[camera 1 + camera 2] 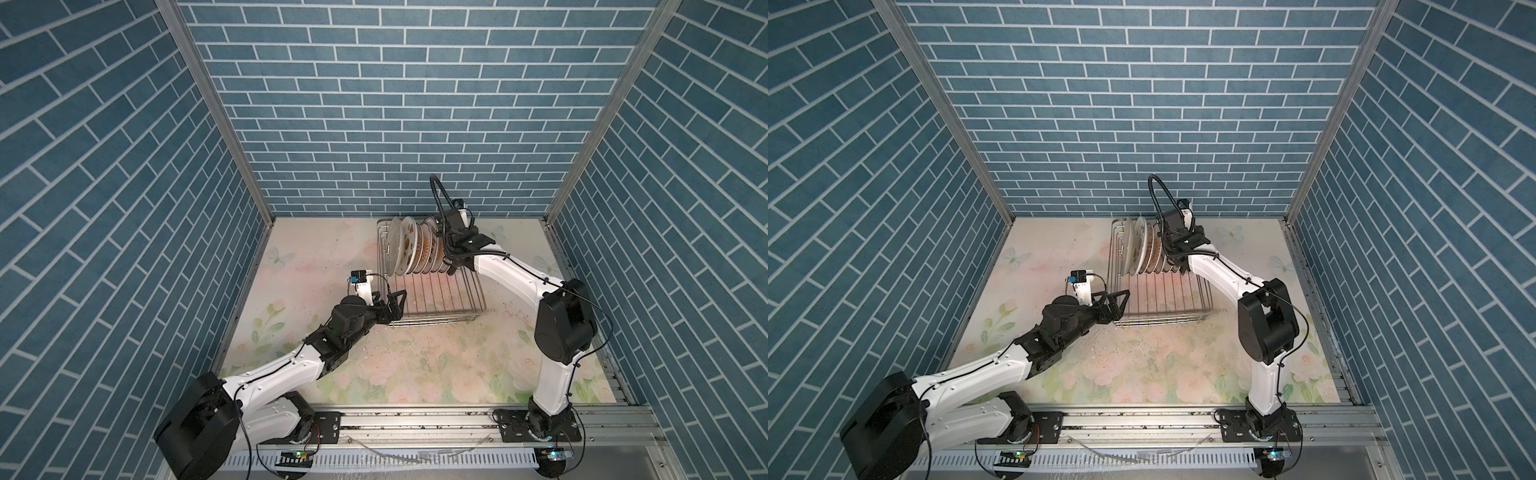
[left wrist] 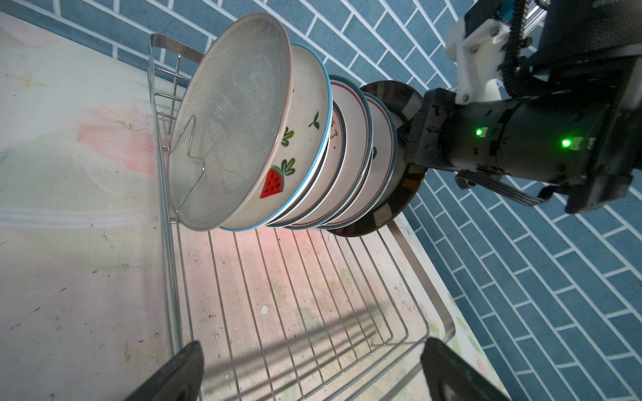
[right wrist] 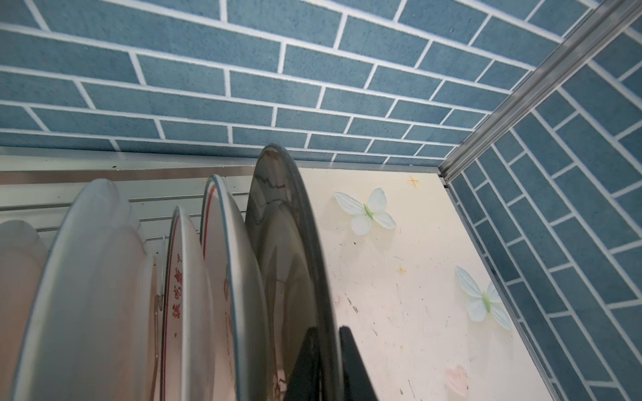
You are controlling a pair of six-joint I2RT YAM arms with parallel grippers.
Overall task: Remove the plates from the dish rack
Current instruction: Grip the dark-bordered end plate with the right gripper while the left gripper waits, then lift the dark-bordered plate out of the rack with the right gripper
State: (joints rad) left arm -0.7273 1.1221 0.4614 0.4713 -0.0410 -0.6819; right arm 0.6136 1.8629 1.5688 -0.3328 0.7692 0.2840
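Note:
The dish rack [image 1: 436,301] [image 1: 1167,301], a silver wire basket, stands at the back middle of the table. Several plates [image 1: 409,249] [image 1: 1144,249] stand upright in a row at its far end. In the left wrist view a grey plate [image 2: 229,121] comes first, then a watermelon plate [image 2: 302,139], then several more. Last in the row is a dark glossy plate [image 3: 285,243] [image 2: 406,194], and my right gripper [image 3: 328,330] [image 1: 451,268] is shut on its rim. My left gripper [image 2: 314,343] [image 1: 395,305] stands open at the rack's near left corner, holding nothing.
The blue brick back wall [image 3: 312,86] rises close behind the rack, and the right wall [image 3: 573,208] is a little beyond the dark plate. The floral table top [image 1: 415,365] stretches in front of the rack. A metal rail [image 1: 415,419] with both arm bases runs along the front edge.

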